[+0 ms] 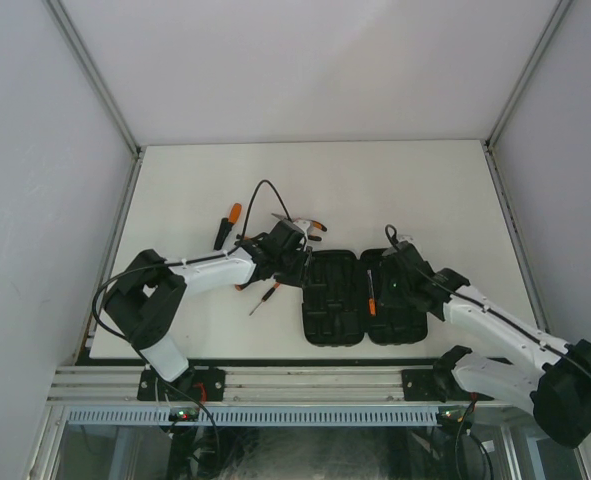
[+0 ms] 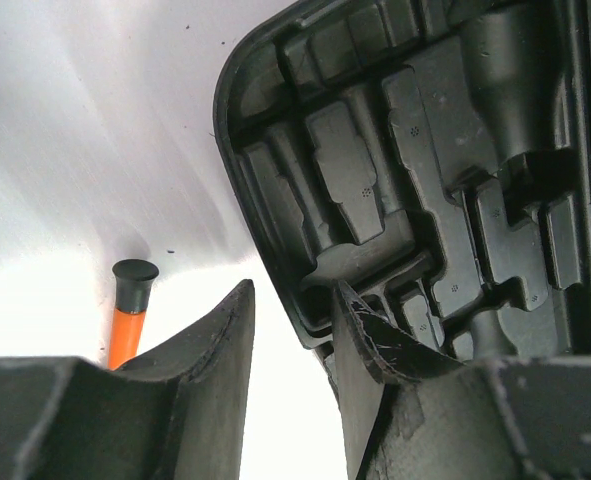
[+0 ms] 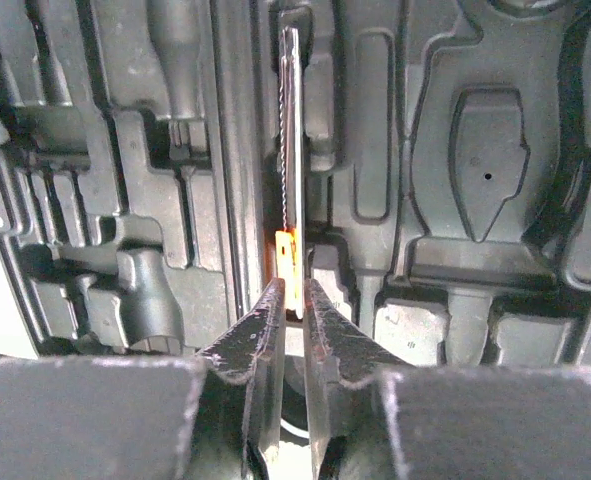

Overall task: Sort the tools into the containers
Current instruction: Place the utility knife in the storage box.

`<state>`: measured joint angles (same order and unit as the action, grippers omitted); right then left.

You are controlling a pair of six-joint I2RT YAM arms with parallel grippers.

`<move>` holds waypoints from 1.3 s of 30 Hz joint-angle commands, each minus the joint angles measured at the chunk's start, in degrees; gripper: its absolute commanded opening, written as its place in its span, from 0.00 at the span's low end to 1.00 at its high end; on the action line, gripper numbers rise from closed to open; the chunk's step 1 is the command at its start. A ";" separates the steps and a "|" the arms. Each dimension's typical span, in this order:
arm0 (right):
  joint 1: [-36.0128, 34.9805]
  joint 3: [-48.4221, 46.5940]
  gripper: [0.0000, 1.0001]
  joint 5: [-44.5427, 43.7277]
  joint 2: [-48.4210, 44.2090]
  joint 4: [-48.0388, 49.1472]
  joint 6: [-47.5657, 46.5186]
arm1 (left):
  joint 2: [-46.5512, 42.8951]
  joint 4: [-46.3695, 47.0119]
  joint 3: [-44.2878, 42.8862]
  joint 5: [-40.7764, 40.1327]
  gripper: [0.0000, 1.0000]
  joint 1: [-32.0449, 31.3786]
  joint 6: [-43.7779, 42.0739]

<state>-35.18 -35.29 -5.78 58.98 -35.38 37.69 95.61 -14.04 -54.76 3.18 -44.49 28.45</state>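
Toothed blade, thin, light and stiff, lies slotted in the open case on the table, best taken by its orange handle. Right fingers flank that handle, grip impossible to tell; left fingers stand apart, empty.

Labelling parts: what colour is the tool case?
Tool case is black; clearest in right wrist view.

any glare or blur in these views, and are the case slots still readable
Left wrist: table blown out white beside the orange handle, near foreground blurred, case slots sharp. Right wrist: slots crisp, even light, the toothed blade's handle glows overexposed. Top external: soft even light, small things lack detail.
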 commanded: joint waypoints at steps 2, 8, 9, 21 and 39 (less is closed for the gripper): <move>3.97 -1.68 0.09 3.45 1.22 3.72 -3.03 | -2.06 1.63 -0.67 -0.16 0.40 -0.16 0.97; 5.88 -3.20 0.08 6.79 6.31 5.51 -5.43 | -1.40 2.08 -0.74 0.28 0.39 -0.16 1.13; 5.91 -3.31 0.08 6.94 7.46 5.68 -5.57 | -1.39 2.24 -0.66 0.42 0.38 -0.16 1.21; 6.17 -4.20 0.08 6.30 8.71 7.52 -5.14 | -1.09 3.80 0.69 1.63 0.35 -0.24 1.92; 5.53 -4.59 0.07 4.08 12.64 5.64 -5.23 | -1.04 5.86 2.45 2.73 0.29 -0.43 2.79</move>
<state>-29.30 -37.98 -0.01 71.96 -29.69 33.34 95.64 -10.46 -53.56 4.51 -44.51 30.48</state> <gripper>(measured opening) 0.067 0.295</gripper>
